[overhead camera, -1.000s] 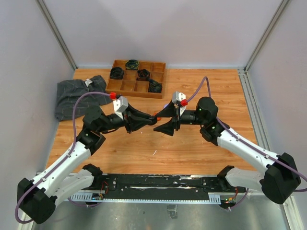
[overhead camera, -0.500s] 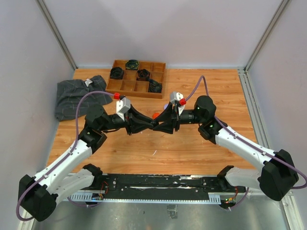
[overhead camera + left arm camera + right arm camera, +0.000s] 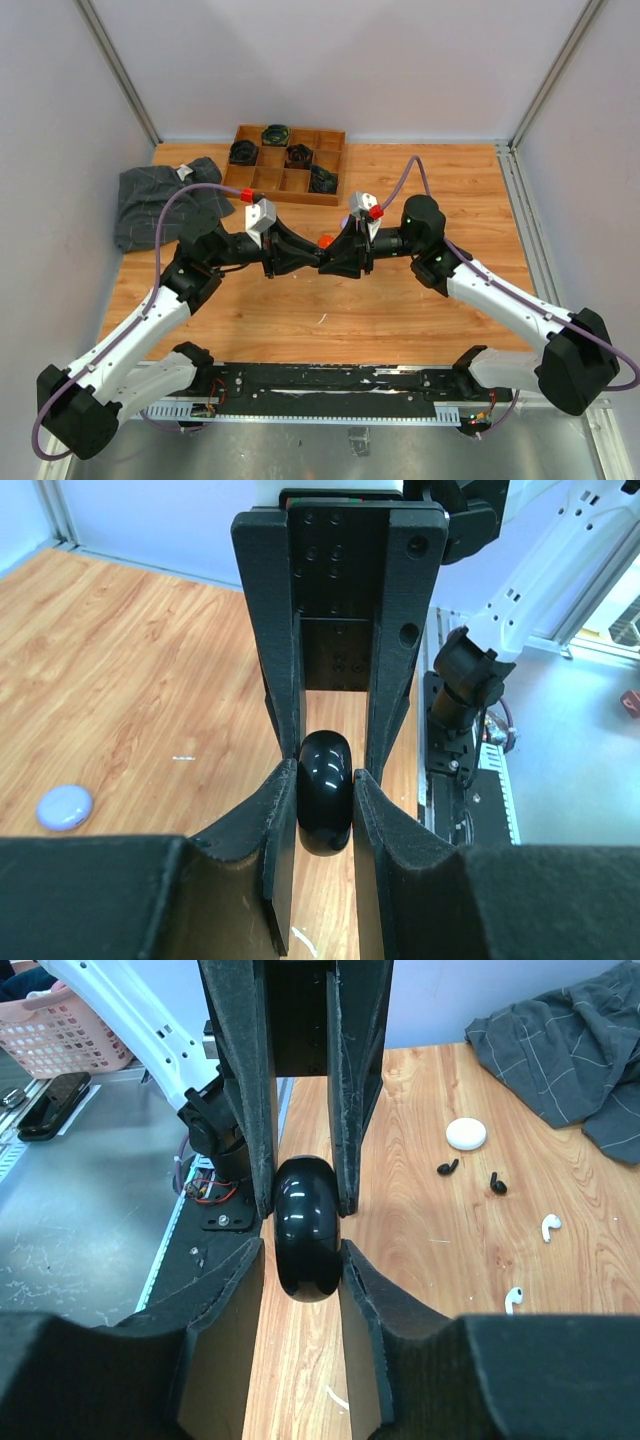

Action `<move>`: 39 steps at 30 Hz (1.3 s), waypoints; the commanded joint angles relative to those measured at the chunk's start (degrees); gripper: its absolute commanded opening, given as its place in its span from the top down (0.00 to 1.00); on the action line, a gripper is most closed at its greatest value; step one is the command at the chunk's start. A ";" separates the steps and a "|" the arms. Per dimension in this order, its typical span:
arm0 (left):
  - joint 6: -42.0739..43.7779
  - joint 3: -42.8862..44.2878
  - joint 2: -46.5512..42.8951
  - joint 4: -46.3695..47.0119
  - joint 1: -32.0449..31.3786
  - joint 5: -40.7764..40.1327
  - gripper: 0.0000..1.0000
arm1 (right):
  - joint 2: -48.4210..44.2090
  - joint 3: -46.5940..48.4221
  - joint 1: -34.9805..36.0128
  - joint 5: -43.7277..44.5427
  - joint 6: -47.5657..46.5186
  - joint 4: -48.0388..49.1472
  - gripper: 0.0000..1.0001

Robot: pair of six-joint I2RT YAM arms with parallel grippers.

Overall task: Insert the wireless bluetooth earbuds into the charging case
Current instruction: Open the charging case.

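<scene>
Black glossy charging case (image 3: 325,815) is hanging mid-frame, both the left claw (image 3: 323,790) and right claw (image 3: 301,1255) clenching it edge-on; 2 black earbuds (image 3: 447,1168) and 2 white earbuds (image 3: 549,1226) are lying on the wooden surface (image 3: 450,1250) at right.

Bright, even, diffuse light throughout. Small white glints sit on the glossy black case (image 3: 324,790). Focus is sharp around the case; the foreground below it is soft and dark.
</scene>
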 commanded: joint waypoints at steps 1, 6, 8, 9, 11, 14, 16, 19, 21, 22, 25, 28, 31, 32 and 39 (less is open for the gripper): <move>2.02 2.47 0.20 -2.84 0.23 0.63 1.00 | 0.60 2.24 -0.76 -2.43 -1.94 -1.71 0.65; 2.20 3.19 1.06 -4.04 0.25 1.05 1.00 | 0.50 2.16 -0.66 -2.90 -1.68 -1.02 0.67; 2.37 3.54 1.38 -4.56 0.17 1.15 1.00 | 0.53 2.17 -0.67 -3.03 -1.74 -1.00 0.69; 2.34 3.69 1.47 -4.66 0.16 1.14 1.00 | 0.57 2.15 -0.71 -3.07 -1.83 -1.00 0.70; 2.20 4.03 1.62 -4.87 0.16 1.02 1.00 | 0.73 2.04 -0.69 -3.06 -1.96 -1.00 0.72; 3.13 5.24 2.13 -7.30 0.16 0.34 1.00 | 0.98 1.72 -0.71 -2.93 -1.94 -0.40 0.82; 3.73 5.74 2.09 -9.07 0.16 -0.41 0.98 | 1.02 1.32 -0.69 -2.75 -1.96 0.13 0.90; 4.07 5.40 1.03 -10.08 0.16 -3.09 0.81 | 0.57 0.22 -0.66 -1.72 -1.79 1.45 0.97; 4.12 4.93 0.20 -10.67 0.16 -5.19 0.67 | 0.09 -0.65 -0.68 -0.35 -1.39 2.45 0.99; 4.16 4.75 -0.04 -11.05 0.16 -6.18 0.61 | -0.20 -0.99 -0.68 0.22 -1.26 2.89 0.99; 4.34 4.46 -0.42 -12.22 0.16 -8.22 0.50 | -0.91 -1.41 -0.71 1.46 -0.97 3.13 0.99; 4.20 4.50 -0.14 -12.32 0.16 -8.42 0.43 | -1.09 -1.50 -0.67 1.92 -0.74 3.08 0.99; 4.02 4.45 0.15 -12.14 0.14 -8.06 0.39 | -1.01 -1.55 -0.67 2.28 -0.46 3.45 0.99; 4.03 4.45 0.22 -12.20 0.16 -8.00 0.38 | -1.01 -1.58 -0.66 2.44 -0.33 3.60 0.99; 4.15 4.08 0.51 -13.13 0.16 -8.81 0.35 | -0.91 -1.86 -0.68 2.58 0.26 4.32 0.99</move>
